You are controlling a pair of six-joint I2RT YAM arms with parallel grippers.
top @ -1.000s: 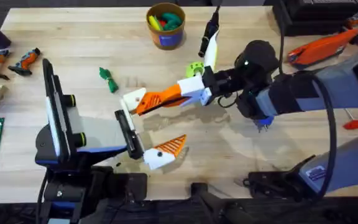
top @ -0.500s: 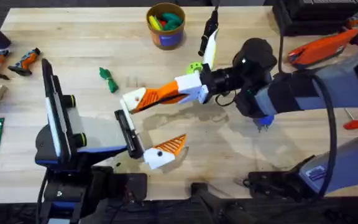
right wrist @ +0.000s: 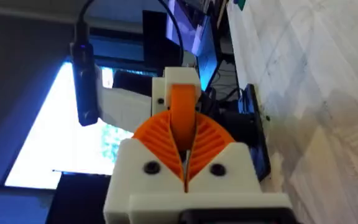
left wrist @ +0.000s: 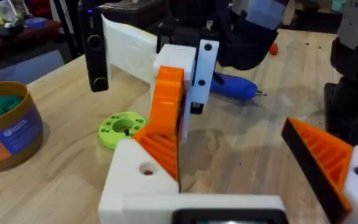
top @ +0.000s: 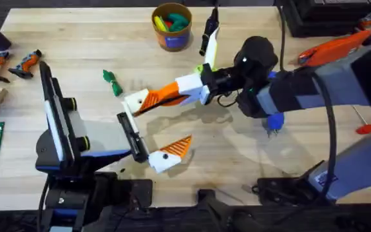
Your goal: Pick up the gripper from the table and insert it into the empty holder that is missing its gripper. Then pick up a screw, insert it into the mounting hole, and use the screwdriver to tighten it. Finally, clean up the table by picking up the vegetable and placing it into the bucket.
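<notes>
- My right gripper [right wrist: 184, 142] reaches across the middle of the desk [top: 76, 51], its ribbed pads closed tight on the orange finger piece [right wrist: 180, 99].
- The finger piece [top: 163, 96] slants down toward my left arm. In the left wrist view its ribbed lower end touches the top of the white holder [left wrist: 143, 180].
- My left gripper [top: 152, 127] stands wide open and holds nothing. The holder [top: 134, 102] is on one side of it, and its orange-padded finger [top: 171, 153] is well apart on the other.
- The vegetable [top: 112, 82] lies on the bare desk, near the holder on its far left side.
- The bucket [top: 171, 27] stands at the far edge of the desk with toy pieces inside.
- The blue screwdriver [top: 274, 122] lies on the desk beside my right arm.
- A lime-green disc [left wrist: 123, 129] lies flat on the desk between the bucket and the holder.
</notes>
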